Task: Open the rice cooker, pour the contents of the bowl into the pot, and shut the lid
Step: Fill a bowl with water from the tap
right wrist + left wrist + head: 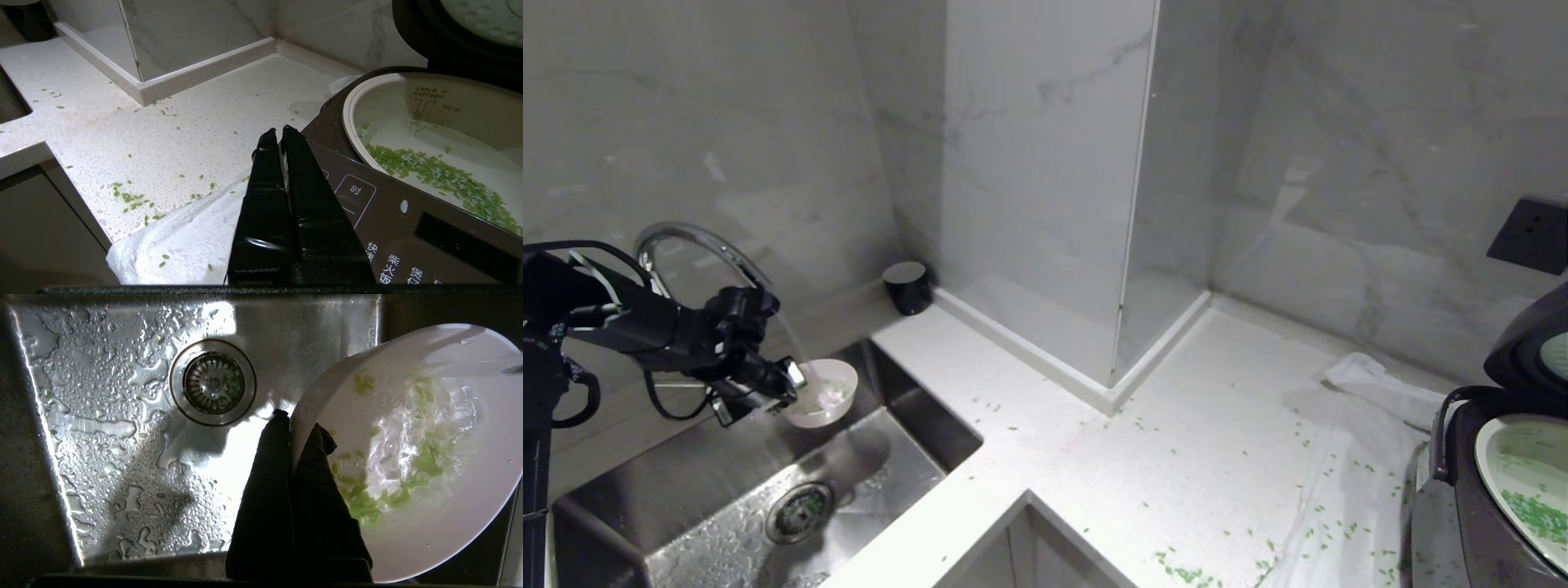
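Note:
My left gripper (796, 384) (300, 424) is shut on the rim of the pale bowl (829, 396) (429, 531), one finger inside and one outside. It holds the bowl over the sink under the faucet. Water runs into the bowl and swirls the green contents (429, 461). At the far right the rice cooker (1462, 506) (408, 228) stands with its lid (1527, 343) (441, 45) raised. Its white pot (1494, 433) (351, 106) holds green grains (441, 175). My right gripper (278, 131) hangs shut and empty just above the cooker's front panel.
The wet steel sink (686, 482) has a drain (213, 381) below the curved faucet (698, 241). Green grains (1184, 572) are scattered over the white counter (1094, 457) and a white cloth (1347, 490) beside the cooker. A black cylinder (907, 287) stands by the wall.

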Robot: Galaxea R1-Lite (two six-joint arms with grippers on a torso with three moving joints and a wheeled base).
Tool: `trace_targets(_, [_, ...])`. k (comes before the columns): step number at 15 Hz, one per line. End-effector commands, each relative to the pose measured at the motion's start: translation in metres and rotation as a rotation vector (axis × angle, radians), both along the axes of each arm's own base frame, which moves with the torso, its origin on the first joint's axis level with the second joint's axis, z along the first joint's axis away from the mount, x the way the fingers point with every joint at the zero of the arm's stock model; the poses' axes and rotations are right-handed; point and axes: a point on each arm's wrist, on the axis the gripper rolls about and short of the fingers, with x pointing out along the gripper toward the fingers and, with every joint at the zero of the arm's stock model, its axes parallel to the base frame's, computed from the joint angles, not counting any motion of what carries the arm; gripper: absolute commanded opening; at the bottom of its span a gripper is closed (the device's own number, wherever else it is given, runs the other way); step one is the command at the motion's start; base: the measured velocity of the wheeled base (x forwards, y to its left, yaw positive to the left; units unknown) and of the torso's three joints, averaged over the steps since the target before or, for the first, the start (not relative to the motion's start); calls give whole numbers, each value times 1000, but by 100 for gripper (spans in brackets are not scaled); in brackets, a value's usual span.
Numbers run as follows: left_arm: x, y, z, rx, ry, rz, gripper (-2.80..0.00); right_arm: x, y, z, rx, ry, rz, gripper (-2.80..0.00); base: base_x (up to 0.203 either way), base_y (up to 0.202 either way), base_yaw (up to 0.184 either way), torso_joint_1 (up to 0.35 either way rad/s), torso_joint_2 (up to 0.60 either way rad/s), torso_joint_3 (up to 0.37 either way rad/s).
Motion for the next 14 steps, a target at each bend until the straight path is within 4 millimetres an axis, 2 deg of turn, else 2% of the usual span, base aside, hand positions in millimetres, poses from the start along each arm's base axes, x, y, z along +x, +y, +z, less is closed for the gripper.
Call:
trace_targets(1, [-2, -2, 3, -2, -4, 2, -280, 0, 0, 0, -1, 0, 1, -280, 0, 0, 0, 0, 0, 0])
trace_targets(8, [-8, -5, 8, -12, -3, -10, -280, 0, 0, 0, 0, 1, 1, -280, 0, 0, 0, 0, 0, 0])
trace_targets(11, [-16, -20, 0, -20, 38, -43, -280, 0, 0, 0, -1, 1, 1, -280, 0, 0, 0, 0, 0, 0])
trace_targets(14, [-27, -42, 2, -40, 59, -100, -280, 0, 0, -1, -1, 3, 1, -280, 0, 0, 0, 0, 0, 0])
